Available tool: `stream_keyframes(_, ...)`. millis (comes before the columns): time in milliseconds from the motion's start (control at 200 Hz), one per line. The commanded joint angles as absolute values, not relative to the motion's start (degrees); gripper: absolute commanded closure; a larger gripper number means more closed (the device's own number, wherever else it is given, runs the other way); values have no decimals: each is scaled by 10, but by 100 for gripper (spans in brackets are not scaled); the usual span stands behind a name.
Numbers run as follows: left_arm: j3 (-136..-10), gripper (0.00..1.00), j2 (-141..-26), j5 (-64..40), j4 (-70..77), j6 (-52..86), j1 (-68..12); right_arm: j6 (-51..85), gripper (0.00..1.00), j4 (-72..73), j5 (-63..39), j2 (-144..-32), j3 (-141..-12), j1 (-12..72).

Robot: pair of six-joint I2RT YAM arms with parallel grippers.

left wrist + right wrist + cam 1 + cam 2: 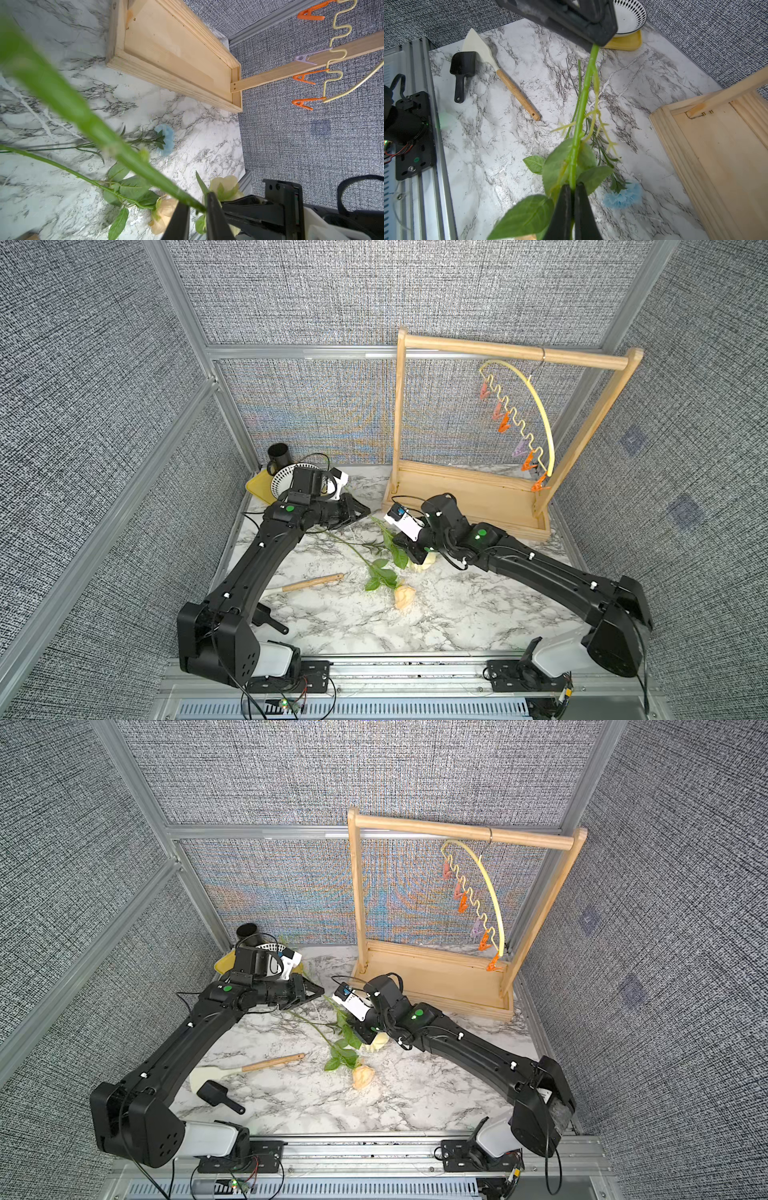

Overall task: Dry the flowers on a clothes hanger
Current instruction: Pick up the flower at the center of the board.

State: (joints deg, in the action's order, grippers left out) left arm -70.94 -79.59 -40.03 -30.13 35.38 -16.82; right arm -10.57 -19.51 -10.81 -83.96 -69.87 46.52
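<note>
Stem of cream-white rose (582, 116) raised off table (508, 145), right claw (572, 186) clamped near bloom end, left claw (197, 204) closing at bare tip. Likely light, springy, slick; best gripped on stem, never petals.

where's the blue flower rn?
The blue flower lies flat on the marble table, near the wooden rack's base; only the wrist views show it.
</note>
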Motion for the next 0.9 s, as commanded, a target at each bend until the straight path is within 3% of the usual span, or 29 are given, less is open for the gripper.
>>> stream_keyframes(0,-715,88,-794,-394,-296,344,-168,-106,97,-188,-104,-838,-700,467)
stream_keyframes(160,-715,98,-792,-398,-291,338,-169,-108,97,-186,-106,-835,-701,468)
stream_keyframes(360,-710,96,-788,-396,-283,331,-171,-106,96,-170,-107,-820,-688,470)
stream_keyframes(400,-711,89,-789,-398,-282,331,-171,-105,97,-168,-106,-818,-687,469)
stream_keyframes(470,-712,58,-792,-397,-282,333,-171,-104,97,-166,-104,-816,-686,470)
stream_keyframes(526,-713,53,-795,-397,-284,334,-171,-104,97,-167,-103,-817,-686,470)
stream_keyframes(706,-714,57,-796,-391,-281,335,-172,-103,98,-166,-102,-820,-685,469)
stream_keyframes(836,-717,78,-792,-388,-280,333,-173,-101,98,-166,-101,-822,-682,469)
stream_keyframes(891,-718,83,-790,-387,-281,331,-172,-101,98,-166,-101,-821,-683,469)
